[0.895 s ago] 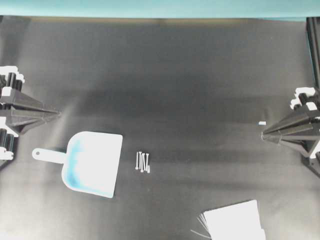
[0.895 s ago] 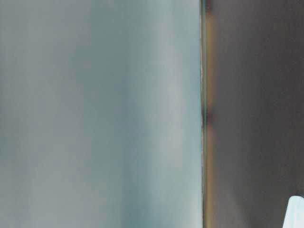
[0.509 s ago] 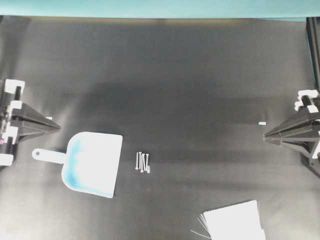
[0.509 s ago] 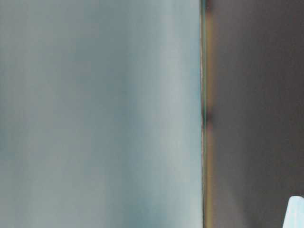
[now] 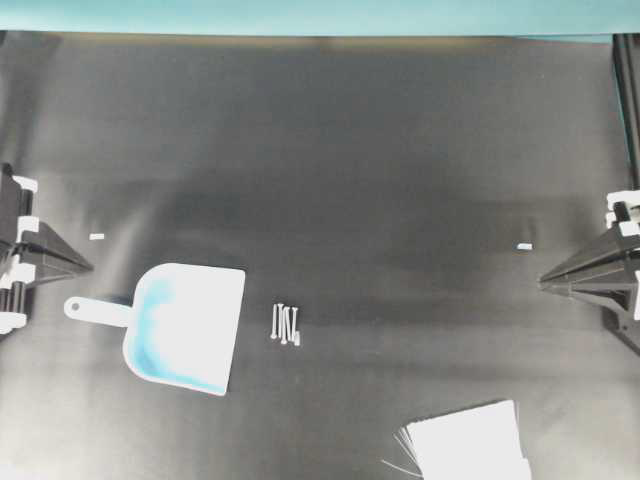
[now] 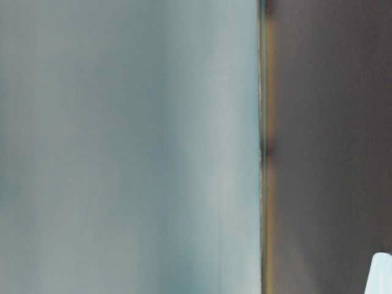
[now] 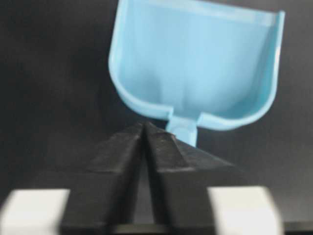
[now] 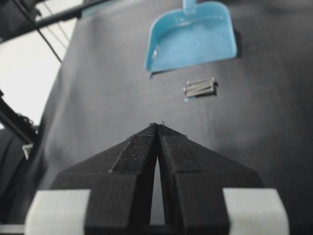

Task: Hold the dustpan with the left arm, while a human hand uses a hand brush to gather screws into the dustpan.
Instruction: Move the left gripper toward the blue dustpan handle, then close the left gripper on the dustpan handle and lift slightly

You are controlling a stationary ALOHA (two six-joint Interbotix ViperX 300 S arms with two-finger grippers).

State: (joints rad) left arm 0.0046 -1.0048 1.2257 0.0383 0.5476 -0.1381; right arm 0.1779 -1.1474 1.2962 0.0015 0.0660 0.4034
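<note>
The light-blue dustpan [image 5: 190, 322] lies flat left of the middle, its handle [image 5: 92, 308] pointing left and its wide edge facing the screws [image 5: 286, 323], which sit bunched a little way off. My left gripper [image 5: 86, 266] hovers at the left edge, above and just short of the handle, shut and empty. In the left wrist view the dustpan [image 7: 195, 63] fills the top, its handle [image 7: 184, 131] just right of the closed tips [image 7: 145, 124]. My right gripper [image 5: 545, 281] is shut at the far right. The hand brush [image 5: 468, 444] lies at the bottom edge. No human hand is in view.
Two tiny white chips lie on the black mat, one near the left gripper [image 5: 97, 237] and one near the right gripper [image 5: 524, 245]. A teal wall [image 5: 320, 15] runs along the far edge. The table-level view is blurred.
Both arms have drawn back toward their own sides. The left gripper slid left and lower, uncovering a white chip. Dustpan, screws and brush have not moved.
</note>
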